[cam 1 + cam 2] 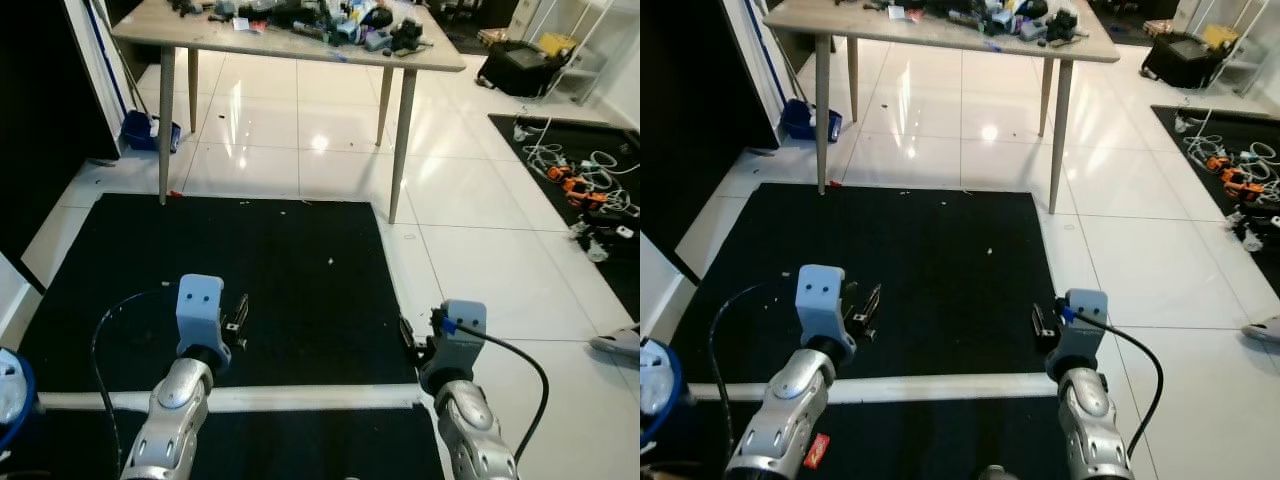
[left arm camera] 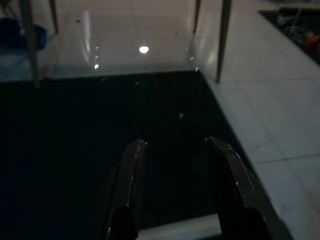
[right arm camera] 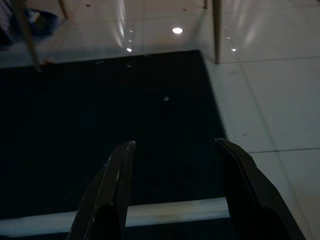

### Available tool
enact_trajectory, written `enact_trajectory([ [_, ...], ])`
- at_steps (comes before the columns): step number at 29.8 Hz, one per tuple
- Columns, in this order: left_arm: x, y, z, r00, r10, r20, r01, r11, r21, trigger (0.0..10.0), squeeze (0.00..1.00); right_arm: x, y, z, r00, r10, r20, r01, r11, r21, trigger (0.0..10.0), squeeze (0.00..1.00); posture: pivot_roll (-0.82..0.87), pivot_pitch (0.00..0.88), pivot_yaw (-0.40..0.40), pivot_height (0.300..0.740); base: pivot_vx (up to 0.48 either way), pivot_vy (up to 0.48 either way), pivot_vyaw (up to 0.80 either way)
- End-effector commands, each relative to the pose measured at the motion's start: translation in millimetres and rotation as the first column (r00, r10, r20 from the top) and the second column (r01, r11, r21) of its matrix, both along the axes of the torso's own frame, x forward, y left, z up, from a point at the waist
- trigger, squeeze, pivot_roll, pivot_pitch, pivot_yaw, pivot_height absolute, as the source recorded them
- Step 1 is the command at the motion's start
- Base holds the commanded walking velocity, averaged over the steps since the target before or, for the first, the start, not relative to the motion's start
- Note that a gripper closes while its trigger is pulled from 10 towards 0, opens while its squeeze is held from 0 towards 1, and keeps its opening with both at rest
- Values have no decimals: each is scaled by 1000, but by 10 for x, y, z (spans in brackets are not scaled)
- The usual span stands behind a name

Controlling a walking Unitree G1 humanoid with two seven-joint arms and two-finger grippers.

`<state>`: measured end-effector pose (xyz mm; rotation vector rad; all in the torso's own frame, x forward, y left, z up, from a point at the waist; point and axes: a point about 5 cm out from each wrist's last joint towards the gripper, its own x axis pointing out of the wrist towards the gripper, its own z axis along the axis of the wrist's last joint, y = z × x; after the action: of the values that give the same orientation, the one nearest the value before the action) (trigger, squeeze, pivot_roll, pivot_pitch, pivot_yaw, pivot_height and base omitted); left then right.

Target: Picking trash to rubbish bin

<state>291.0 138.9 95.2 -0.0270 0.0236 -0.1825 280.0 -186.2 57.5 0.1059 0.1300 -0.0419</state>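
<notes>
Ahead of both empty, spread-fingered grippers, left gripper point(image 2: 175, 150) and right gripper point(image 3: 175, 150), lie only tiny white specks point(image 1: 331, 261) on the black mat point(image 1: 300, 240), so I would keep scanning for graspable trash, with the blue-rimmed bin point(image 1: 12, 395) beside the left arm.

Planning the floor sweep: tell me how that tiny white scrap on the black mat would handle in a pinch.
The tiny white scrap looks like a flat crumb, so probably very light and easily flicked away. Lying flush on the black mat, it may slip between long fingers. Unlikely to roll.
</notes>
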Motion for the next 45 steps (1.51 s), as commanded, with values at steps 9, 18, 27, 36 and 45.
enact_trajectory([
  [9, -54, 9, -49, 1000, 4, -15, -4, 1000, 3, 10000, 0, -10, -16, -14, 1000, -6, -7, 6, 1000, 3, 10000, 0, -24, 150, -56, 740, 262, 0, 0],
  [18, -62, 8, -46, 1000, 2, -16, -1, 1000, 4, 10000, 0, -23, -17, -20, 1000, -12, -11, 12, 1000, 8, 10000, 0, -23, 157, -52, 740, 265, 0, 0],
  [27, -54, 14, -40, 1000, -2, -17, 2, 1000, 7, 10000, 0, -38, -10, -36, 1000, -16, -16, 16, 1000, 17, 10000, 0, -20, 167, -46, 740, 263, 0, -289],
  [36, -52, 17, -37, 1000, -6, -17, 6, 1000, 10, 10000, 0, -49, -13, -38, 1000, -25, -15, 26, 1000, 16, 10000, 0, -21, 168, -40, 740, 264, 0, -293],
  [45, -45, 8, -36, 1000, -10, -18, 11, 1000, 10, 10000, 0, -66, -34, -44, 999, -32, -15, 32, 999, 10, 10000, 0, -24, 170, -36, 740, 265, 0, 0],
])
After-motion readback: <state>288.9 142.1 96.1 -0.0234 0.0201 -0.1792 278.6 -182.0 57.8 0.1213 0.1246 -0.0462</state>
